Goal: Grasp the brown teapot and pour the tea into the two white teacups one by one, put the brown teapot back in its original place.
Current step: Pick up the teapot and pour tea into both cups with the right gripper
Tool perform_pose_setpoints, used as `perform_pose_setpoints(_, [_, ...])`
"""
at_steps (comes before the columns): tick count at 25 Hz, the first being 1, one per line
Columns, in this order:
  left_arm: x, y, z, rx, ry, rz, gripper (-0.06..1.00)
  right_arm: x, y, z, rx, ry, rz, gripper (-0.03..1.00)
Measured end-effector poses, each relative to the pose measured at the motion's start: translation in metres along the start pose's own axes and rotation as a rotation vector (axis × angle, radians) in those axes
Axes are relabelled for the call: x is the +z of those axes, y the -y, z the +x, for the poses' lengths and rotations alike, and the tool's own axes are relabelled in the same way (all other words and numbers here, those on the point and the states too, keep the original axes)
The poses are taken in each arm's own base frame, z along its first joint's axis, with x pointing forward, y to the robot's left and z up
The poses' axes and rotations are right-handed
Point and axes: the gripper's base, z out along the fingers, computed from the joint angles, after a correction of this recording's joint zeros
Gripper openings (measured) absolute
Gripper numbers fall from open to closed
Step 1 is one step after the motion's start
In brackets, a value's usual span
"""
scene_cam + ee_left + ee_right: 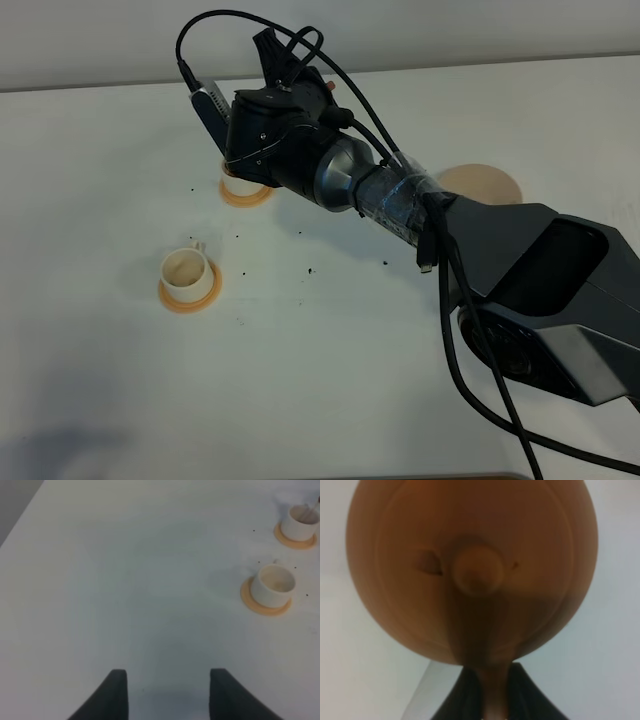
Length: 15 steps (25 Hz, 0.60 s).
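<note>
My right gripper [285, 65] reaches across to the far left and is shut on the loop handle of the brown teapot [470, 570]. The teapot fills the right wrist view, lid knob facing the camera. In the high view the wrist hides most of the teapot. It hangs over the far white teacup [243, 187], whose orange saucer shows; a thin brown line enters this cup in the left wrist view [301, 522]. The near teacup [187, 275] [274, 585] stands on its orange saucer. The pale beige disc [482, 183] lies bare at the right. My left gripper [168, 695] is open and empty above bare table.
Small dark specks [310, 270] are scattered on the white table [330, 380] between the cups and the right arm's base [560, 300]. The right arm's forearm and cables stretch diagonally over the table's middle.
</note>
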Motion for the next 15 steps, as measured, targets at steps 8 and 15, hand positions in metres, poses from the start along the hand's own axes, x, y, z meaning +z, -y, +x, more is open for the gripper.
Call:
perform_pose_setpoints(8, [0.0000,0.0000,0.0000,0.000,0.000,0.000,0.38,0.0025,0.0017,0.0035,-0.014,-0.009,0.018,0.09])
perform_pose_setpoints(15, [0.0000,0.0000,0.0000,0.000,0.000,0.000,0.38,0.0025,0.0032,0.0036,-0.024,-0.011,0.035,0.09])
